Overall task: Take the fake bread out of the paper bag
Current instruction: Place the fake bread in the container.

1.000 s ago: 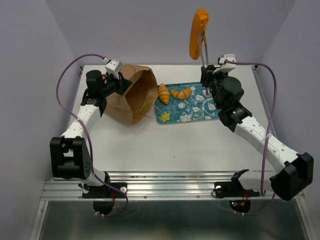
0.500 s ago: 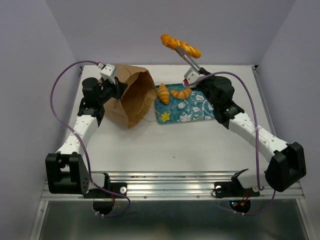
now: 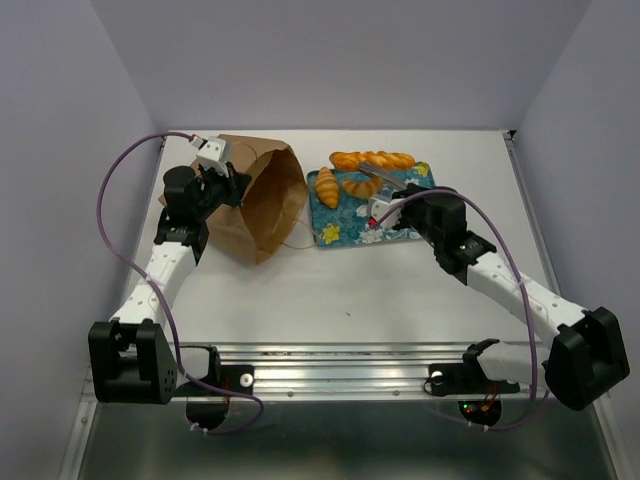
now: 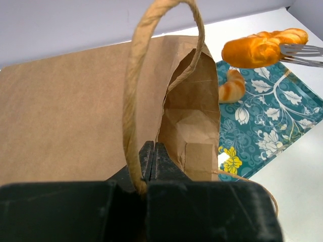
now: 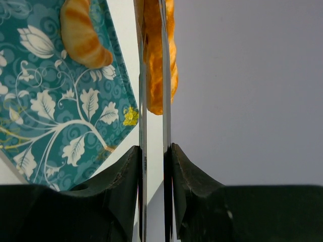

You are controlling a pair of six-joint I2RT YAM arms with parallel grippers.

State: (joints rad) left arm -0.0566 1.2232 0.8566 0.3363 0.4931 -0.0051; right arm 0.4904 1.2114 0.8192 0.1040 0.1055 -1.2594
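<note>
The right arm (image 3: pixel 500 285) has swung down low over the counter (image 3: pixel 350 290), where the bag (image 3: pixel 265 195) lies on its side, left tool (image 4: pixel 153 154) clamped on its handle, beside the tray (image 3: pixel 345 232), right tool (image 3: pixel 368 165) pinching the loaf (image 3: pixel 395 159) over its far edge, two croissants (image 3: pixel 327 187) on it.

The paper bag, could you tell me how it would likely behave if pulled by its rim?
The paper bag would probably buckle rather than stay stiff: its walls are creased around the open mouth. Lying on its side on the smooth table, it likely slides easily. Its thin string handle looks floppy, so probably a poor grip.
</note>
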